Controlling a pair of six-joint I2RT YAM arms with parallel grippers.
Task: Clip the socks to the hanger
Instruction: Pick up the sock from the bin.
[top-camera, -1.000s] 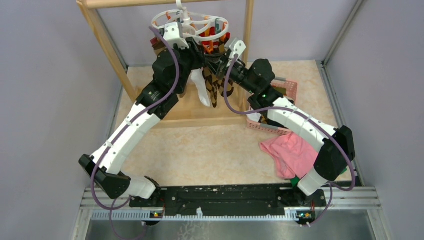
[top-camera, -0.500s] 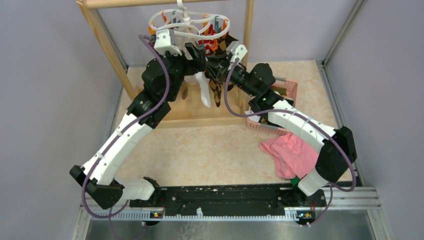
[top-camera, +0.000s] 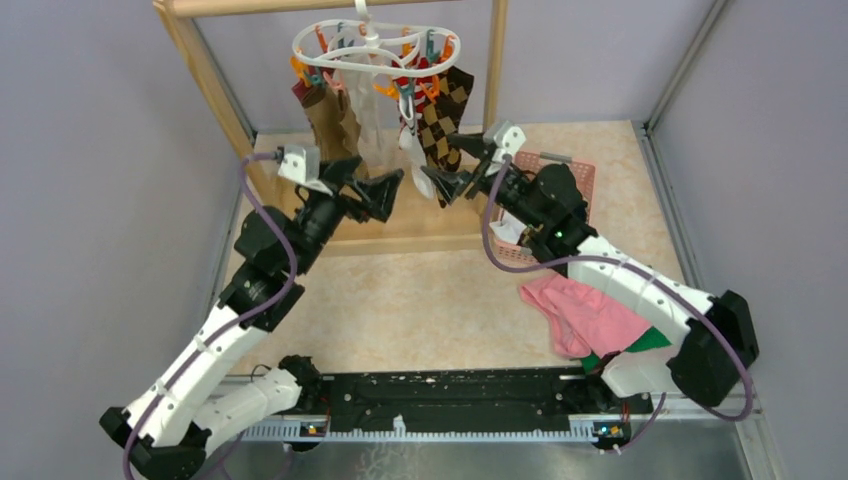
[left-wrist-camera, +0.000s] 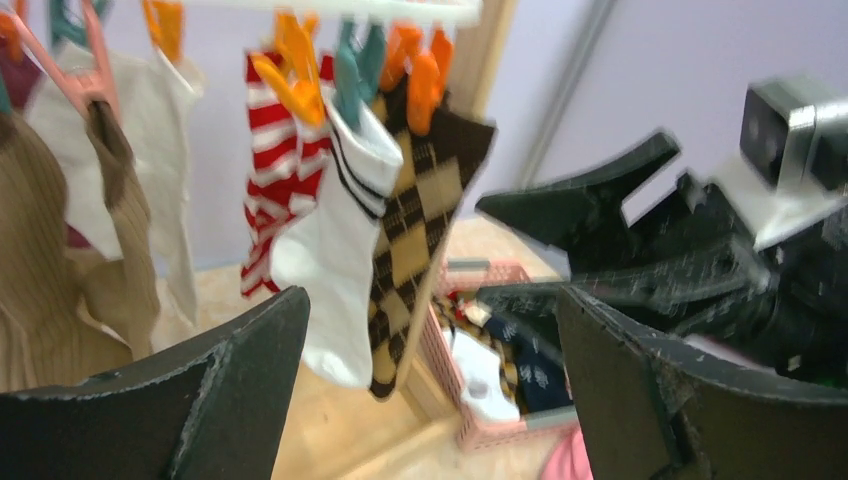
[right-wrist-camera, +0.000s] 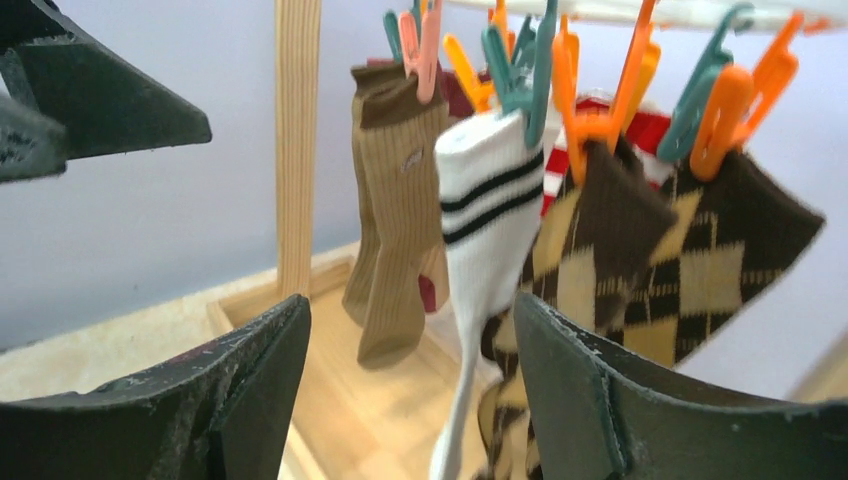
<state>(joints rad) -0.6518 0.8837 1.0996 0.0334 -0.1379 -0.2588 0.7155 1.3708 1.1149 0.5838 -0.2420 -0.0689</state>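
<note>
The left tool (top-camera: 390, 195) and right tool (top-camera: 445, 170) are hovering released and empty, just near of the hanger (top-camera: 372, 42). A brown sock (top-camera: 325, 115), white striped sock (right-wrist-camera: 490, 200), red-striped sock (left-wrist-camera: 275, 170) and argyle sock (top-camera: 445, 110) are dangling clipped. More socks, probably awaiting clipping, are lying in the pink basket (top-camera: 578, 185).

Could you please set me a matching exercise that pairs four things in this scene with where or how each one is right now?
Things:
1. argyle socks
2. pink cloth
3. basket
4. left gripper

Places or states:
A. open and empty
B. clipped to the hanger
C. crumpled on the table
D. standing beside the rack

Pairs: 1-B, 2-C, 3-D, 4-A
</note>
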